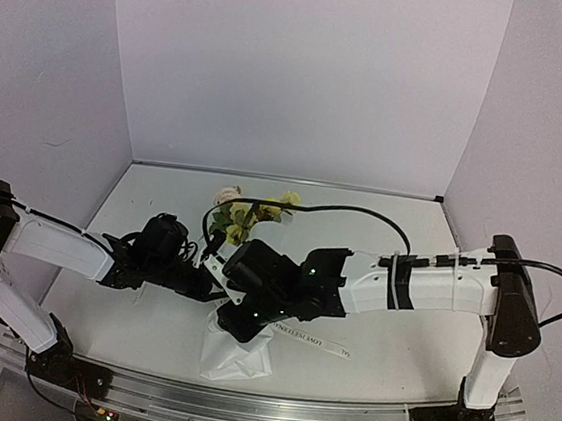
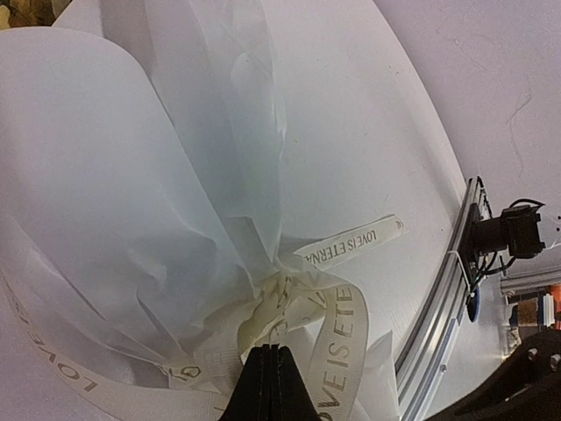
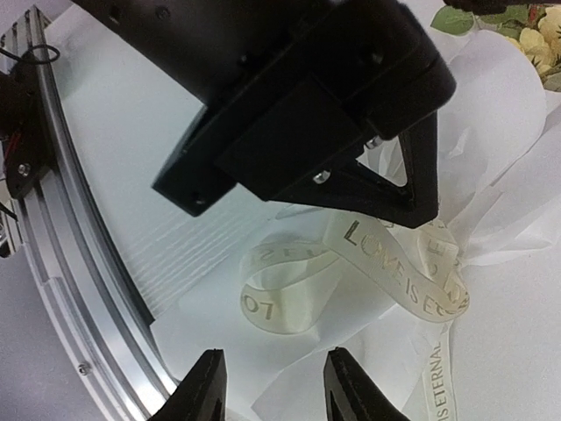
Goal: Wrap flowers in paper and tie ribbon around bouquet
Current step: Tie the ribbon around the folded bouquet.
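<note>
White table under both arms. Left gripper is pressed together, pinching the ribbon at its knot around the paper. Right gripper hangs parted and empty just above a ribbon loop. Flowers stick out of the paper's far end, mid-table.

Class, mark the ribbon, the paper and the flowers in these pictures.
ribbon (image 2: 351, 246): left wrist view, on its printed free tail.
paper (image 2: 96, 193): left wrist view, on the broad rolled sheet.
flowers (image 1: 239, 213): top view, on the yellow blossoms.
</note>
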Available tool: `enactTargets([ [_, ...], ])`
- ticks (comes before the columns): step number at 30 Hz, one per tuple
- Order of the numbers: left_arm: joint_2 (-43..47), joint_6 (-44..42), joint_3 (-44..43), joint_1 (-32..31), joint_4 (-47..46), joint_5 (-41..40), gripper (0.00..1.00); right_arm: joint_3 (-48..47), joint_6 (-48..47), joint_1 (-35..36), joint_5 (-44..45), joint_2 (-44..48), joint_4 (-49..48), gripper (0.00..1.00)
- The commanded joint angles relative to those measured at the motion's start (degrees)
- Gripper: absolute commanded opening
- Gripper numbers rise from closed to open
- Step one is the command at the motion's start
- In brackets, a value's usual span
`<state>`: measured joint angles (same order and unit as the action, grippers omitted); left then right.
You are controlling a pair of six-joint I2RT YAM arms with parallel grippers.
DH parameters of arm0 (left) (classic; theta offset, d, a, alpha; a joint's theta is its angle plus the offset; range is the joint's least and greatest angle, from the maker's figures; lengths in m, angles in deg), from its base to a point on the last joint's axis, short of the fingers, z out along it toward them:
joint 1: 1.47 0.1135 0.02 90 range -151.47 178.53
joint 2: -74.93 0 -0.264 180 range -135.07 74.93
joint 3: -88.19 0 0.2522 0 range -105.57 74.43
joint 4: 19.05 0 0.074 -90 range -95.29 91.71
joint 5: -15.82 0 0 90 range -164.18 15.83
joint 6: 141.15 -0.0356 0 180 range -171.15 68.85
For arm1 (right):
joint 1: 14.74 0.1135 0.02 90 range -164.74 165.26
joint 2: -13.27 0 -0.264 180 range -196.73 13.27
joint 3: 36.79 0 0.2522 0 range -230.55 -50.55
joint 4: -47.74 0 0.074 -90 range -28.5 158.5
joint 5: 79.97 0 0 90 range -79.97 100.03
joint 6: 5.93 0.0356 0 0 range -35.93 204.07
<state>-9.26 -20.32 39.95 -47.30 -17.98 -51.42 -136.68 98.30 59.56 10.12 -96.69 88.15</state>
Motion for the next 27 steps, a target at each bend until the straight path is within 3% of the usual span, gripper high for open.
enactTargets([
  [1,0.38,-1.57,-2.55,-0.23,0.24,2.94,0.00,-1.48,-5.32,1.72,5.80,-2.17,-0.44,0.42],
  [13,-1.23,-1.44,-3.89,-0.23,-0.15,5.88,0.00,-0.55,-9.54,5.51,16.58,-3.63,-4.12,0.46],
  [27,-1.77,-1.56,-3.90,-0.23,-0.11,6.29,0.00,-2.89,-9.52,6.03,17.01,-7.64,-4.25,0.41],
])
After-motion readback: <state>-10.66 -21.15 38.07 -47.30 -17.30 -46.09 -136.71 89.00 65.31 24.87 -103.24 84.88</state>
